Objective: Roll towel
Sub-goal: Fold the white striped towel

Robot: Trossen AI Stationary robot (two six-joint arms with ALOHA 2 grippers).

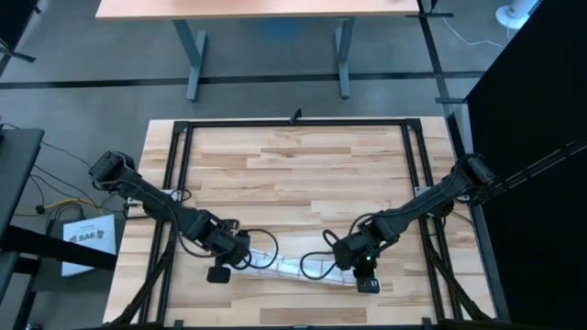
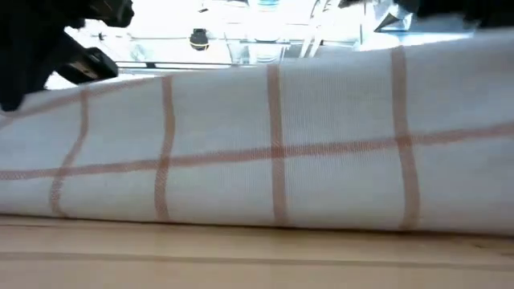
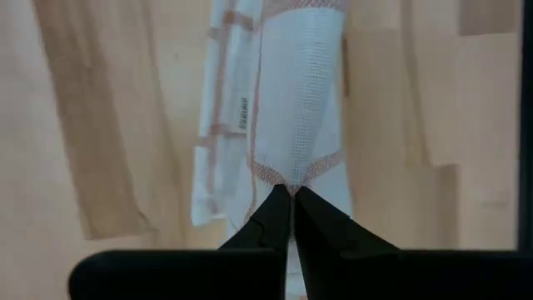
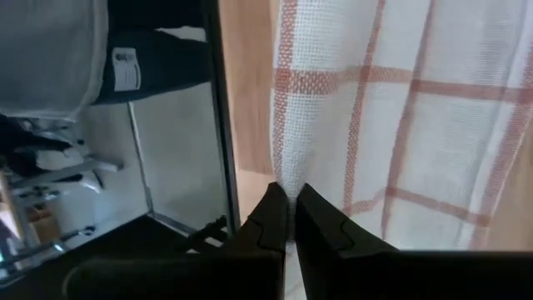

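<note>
Left gripper (image 3: 291,193) has its fingers pressed together, pinching one end of the towel (image 1: 298,269), and right gripper (image 4: 289,193) is likewise pinched tight on the cloth at the opposite end. The towel lies as a narrow folded band on the wooden table (image 1: 293,165) near its front edge, stretched between the two grippers. In the low view the cloth fills nearly the whole frame, hiding both grippers' fingertips, and the high view shows it only as a thin pale strip.
</note>
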